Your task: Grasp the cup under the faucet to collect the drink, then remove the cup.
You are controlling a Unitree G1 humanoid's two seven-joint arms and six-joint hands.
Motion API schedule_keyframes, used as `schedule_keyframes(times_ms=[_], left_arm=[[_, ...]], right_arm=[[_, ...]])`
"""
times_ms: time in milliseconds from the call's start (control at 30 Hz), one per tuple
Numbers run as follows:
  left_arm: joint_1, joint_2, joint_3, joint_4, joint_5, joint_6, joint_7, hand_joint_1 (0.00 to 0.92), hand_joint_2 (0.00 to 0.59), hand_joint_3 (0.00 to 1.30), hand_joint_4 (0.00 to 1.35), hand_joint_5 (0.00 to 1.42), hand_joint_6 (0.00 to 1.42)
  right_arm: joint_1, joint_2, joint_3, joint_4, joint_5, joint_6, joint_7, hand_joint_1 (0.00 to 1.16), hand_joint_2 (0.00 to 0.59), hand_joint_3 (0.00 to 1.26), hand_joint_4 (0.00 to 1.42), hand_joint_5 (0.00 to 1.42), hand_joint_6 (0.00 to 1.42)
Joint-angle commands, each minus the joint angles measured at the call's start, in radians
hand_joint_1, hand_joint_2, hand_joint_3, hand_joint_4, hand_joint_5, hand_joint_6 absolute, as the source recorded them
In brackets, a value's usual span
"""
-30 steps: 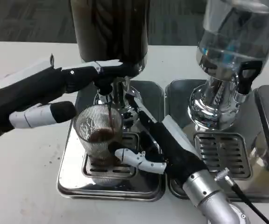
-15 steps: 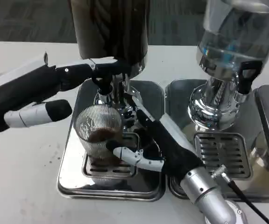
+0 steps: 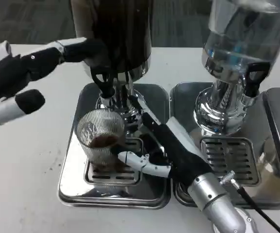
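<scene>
Ribbed glass cup (image 3: pixel 101 141) with a little dark drink at the bottom, standing on the drip tray (image 3: pixel 77 187) directly under the black faucet (image 3: pixel 104 82) of the dark dispenser (image 3: pixel 113 34). Right hand (image 3: pixel 162 150) open beside the cup on its right side, fingers touching the glass. Left hand (image 3: pixel 21 80) raised above the counter (image 3: pixel 18 194), fingers spread, holding nothing, fingertips close to the dispenser. Clear water dispenser (image 3: pixel 242 43) to the right.

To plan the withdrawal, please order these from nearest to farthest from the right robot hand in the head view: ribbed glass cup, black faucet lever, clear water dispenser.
1. Ribbed glass cup: next to the right robot hand, on its left.
2. Black faucet lever: above the cup.
3. Clear water dispenser: upper right, farthest.
</scene>
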Motion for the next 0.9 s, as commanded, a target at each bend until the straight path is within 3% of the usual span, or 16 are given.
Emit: schedule_keyframes(times_ms=[33, 467, 900], left_arm=[[0.027, 0.009, 0.041, -0.001, 0.012, -0.021, 0.051, 0.0, 0.087, 0.19, 0.1, 0.12, 0.12], [0.125, 0.063, 0.105, 0.034, 0.135, -0.044, 0.184, 0.0, 0.092, 0.17, 0.09, 0.12, 0.12], [0.098, 0.048, 0.048, 0.252, 0.186, -0.135, 0.211, 0.0, 0.091, 0.16, 0.08, 0.1, 0.11]], right_arm=[[0.003, 0.004, -0.004, -0.006, 0.004, -0.017, -0.01, 0.56, 0.235, 0.0, 0.0, 0.0, 0.06], [-0.008, 0.007, -0.004, -0.005, 0.006, -0.013, -0.002, 0.54, 0.239, 0.0, 0.0, 0.0, 0.06], [-0.01, 0.01, -0.002, -0.011, 0.014, -0.016, 0.01, 0.54, 0.232, 0.0, 0.0, 0.0, 0.05]])
